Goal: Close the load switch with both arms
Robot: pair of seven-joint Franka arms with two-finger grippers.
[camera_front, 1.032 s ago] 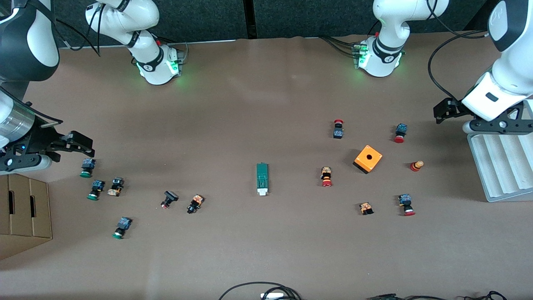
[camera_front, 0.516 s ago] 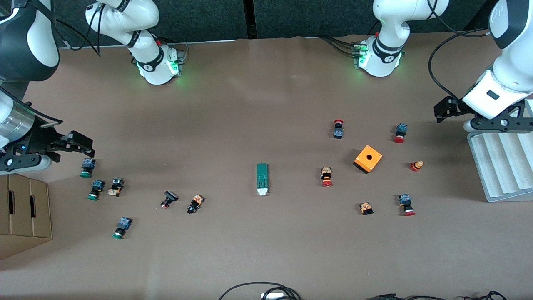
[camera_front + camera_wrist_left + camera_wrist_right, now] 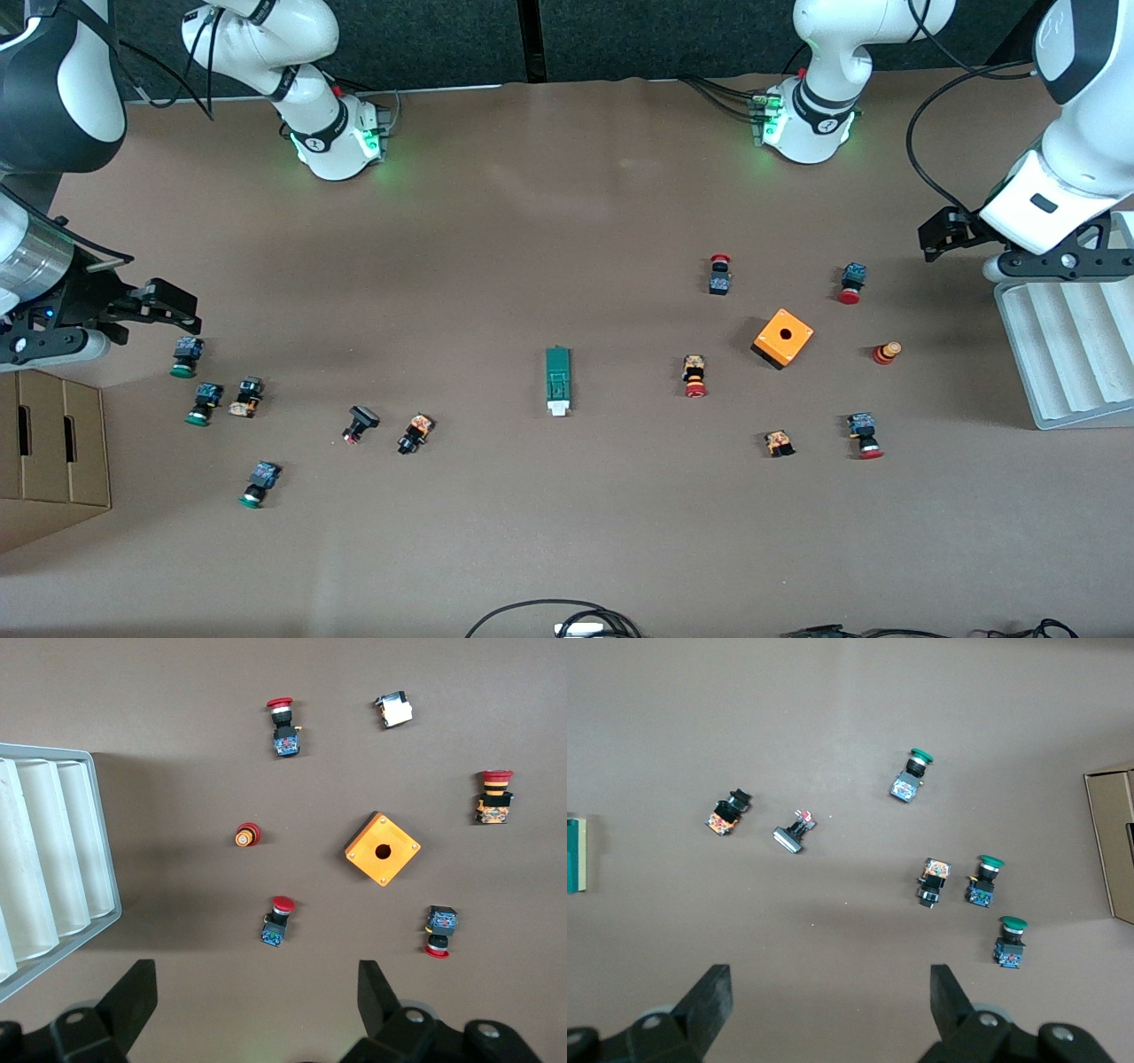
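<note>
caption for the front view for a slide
Load switch untouched mid-table among scattered push buttons; open left gripper and right gripper wait at opposite ends.

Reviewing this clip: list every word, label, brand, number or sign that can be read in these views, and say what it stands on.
No text can be read in any view.
Narrow dark-green load switch: faint pale markings on its top, too small to read.
Black bands on the white arm joints: small white marks, not legible.
Small red-capped push buttons and green-capped push buttons: blue or orange bodies, no readable print.
Orange square box with a hole: plain.
</note>
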